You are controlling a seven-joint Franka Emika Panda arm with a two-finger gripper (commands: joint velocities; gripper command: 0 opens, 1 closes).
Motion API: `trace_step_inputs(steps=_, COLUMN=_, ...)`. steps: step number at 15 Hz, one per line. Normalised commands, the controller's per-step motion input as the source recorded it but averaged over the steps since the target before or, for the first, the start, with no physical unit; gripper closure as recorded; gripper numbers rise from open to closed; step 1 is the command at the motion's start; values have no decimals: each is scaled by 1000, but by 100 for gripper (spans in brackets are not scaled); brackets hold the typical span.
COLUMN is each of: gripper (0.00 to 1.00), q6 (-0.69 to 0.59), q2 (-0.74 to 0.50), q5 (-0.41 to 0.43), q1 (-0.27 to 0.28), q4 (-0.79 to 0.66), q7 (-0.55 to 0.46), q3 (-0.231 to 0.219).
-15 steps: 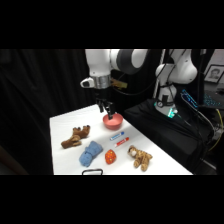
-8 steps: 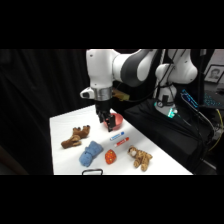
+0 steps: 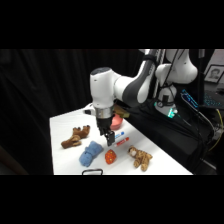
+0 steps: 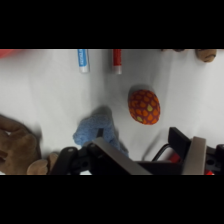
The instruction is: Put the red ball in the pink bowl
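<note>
A white table (image 3: 62, 125) stands before black curtains (image 3: 45, 85)

The red ball (image 4: 144, 106) lies on bare desk (image 3: 65, 125), open white surface on most sides of it. The blue plush toy (image 4: 100, 131) sits near it on one side, apart from it. Two markers, a blue one (image 4: 83, 60) and a red one (image 4: 116, 61), lie beyond it with a gap. The gripper (image 3: 108, 141) hangs over the desk just beside the ball; a brown plush toy (image 3: 140, 157) crowds the other side.

Robotics lab: white table (image 3: 65, 150), black curtain backdrop (image 3: 45, 85), cabled equipment (image 3: 192, 107) beside arm base.
</note>
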Motion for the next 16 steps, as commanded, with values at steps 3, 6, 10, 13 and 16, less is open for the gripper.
trace_step_inputs(steps=3, gripper=0, q6=243, q2=226, q5=5, q1=97, q4=109, q7=119, q3=-35)
trace_step_inputs(steps=6, gripper=0, q6=178, q2=216, q5=17, q1=100, q4=146, q7=100, q3=-37)
trace_step_inputs(steps=10, gripper=0, q6=124, q2=221, q5=24, q1=89, q4=194, q7=69, q3=-45)
trace_step_inputs(steps=13, gripper=0, q6=94, q2=243, q5=33, q1=79, q4=238, q7=51, q3=-51)
trace_step_inputs(steps=16, gripper=0, q6=72, q2=235, q5=34, q1=81, q4=260, q7=49, q3=-64)
